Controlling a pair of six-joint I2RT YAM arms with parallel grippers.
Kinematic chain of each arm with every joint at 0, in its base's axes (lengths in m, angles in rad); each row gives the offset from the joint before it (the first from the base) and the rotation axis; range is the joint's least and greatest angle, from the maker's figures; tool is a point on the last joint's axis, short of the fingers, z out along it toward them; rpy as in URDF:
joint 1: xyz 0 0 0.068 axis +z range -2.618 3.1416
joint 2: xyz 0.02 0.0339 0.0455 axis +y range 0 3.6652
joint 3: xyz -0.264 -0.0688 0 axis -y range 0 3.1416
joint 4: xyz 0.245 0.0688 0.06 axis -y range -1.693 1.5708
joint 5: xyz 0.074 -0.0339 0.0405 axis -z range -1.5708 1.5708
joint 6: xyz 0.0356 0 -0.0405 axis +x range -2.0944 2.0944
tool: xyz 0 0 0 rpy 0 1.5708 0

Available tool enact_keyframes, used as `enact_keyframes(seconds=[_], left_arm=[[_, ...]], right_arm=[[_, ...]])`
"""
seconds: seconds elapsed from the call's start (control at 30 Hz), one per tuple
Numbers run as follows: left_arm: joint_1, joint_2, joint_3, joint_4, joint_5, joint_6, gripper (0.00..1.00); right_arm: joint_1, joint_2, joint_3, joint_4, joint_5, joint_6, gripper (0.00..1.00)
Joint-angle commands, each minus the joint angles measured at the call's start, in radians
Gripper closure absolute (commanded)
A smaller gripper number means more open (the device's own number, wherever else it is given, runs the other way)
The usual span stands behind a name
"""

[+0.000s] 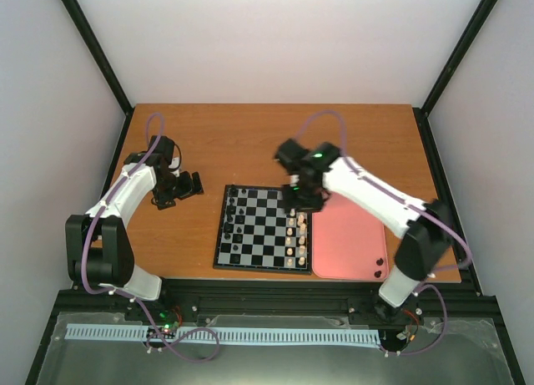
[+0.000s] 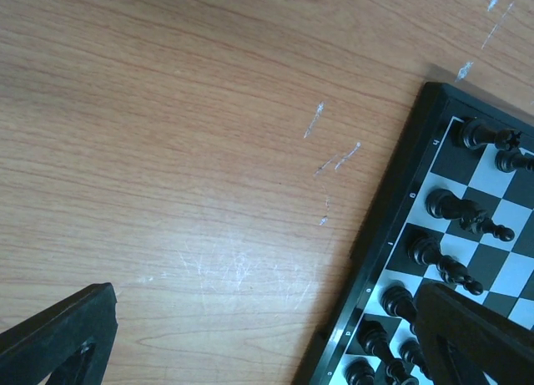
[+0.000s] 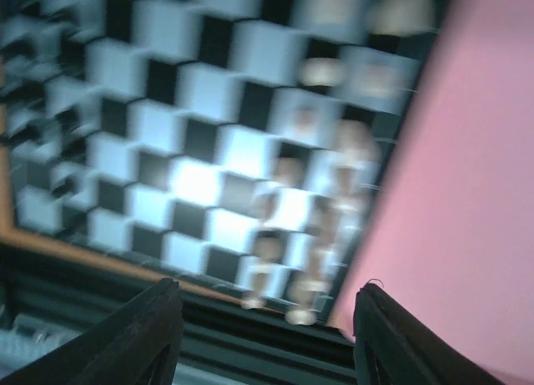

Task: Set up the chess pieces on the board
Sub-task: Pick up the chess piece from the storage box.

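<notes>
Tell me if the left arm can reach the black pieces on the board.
Probably yes: the left gripper is open over bare table beside the board, nothing between it and the black pieces.

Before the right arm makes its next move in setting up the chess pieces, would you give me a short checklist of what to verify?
1. Left gripper open and empty, over bare table beside the chessboard: ok.
2. Right gripper empty, fingers apart above the board near the cream-white pieces: ok.
3. Right wrist view sharp enough to aim: not ok, it is blurred.
4. Pink tray cleared of pieces: not ok, two dark pieces sit at its near right corner.
5. Black chess pieces on the board all upright: cannot tell.
</notes>
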Motion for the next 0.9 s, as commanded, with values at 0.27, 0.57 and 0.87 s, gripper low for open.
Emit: enact_keyframes(seconds=[0.27, 0.57, 0.87], left_arm=[[-0.007, 0.009, 0.026, 0.015, 0.035, -0.002, 0.0], [-0.008, 0.011, 0.021, 0.02, 0.045, -0.005, 0.0], [-0.009, 0.013, 0.011, 0.022, 0.049, -0.005, 0.0]], right_arm=[[-0.61, -0.499, -0.698, 0.127, 0.037, 0.148, 0.45], [-0.827, -0.466, -0.793, 0.158, 0.071, 0.107, 0.45], [-0.966, -0.507, -0.923, 0.134, 0.015, 0.092, 0.49]])
